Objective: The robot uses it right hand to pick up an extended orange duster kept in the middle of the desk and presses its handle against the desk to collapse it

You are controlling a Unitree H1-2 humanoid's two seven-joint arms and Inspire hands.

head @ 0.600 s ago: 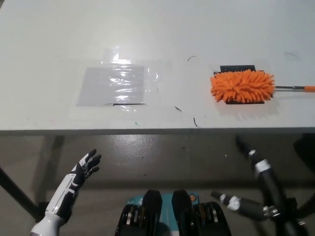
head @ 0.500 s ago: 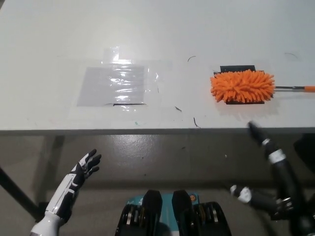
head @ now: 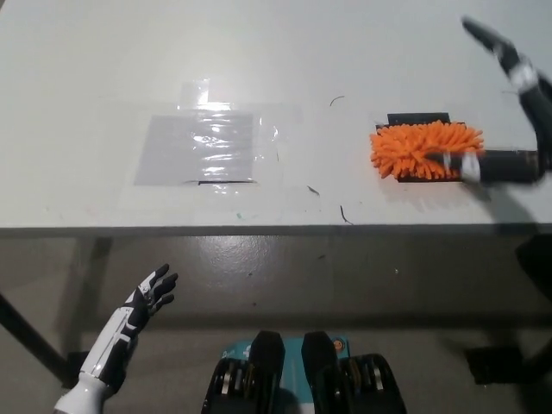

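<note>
My right hand [head: 509,112] is spread wide over the desk [head: 103,69], holding nothing. One finger [head: 487,36] reaches up and away; another [head: 457,164] lies low across the fluffy head of the orange duster [head: 414,147], which sits just left of my palm on a black patch [head: 418,119]. Farther left lies a clear plastic sheet [head: 198,148]. My left hand [head: 151,291] rests below the desk edge, fingers loosely apart, empty.

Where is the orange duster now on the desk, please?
In the head view, the orange duster lies on the desk's right side over a black mat, beside the open right hand, right of a clear plastic sheet.
</note>
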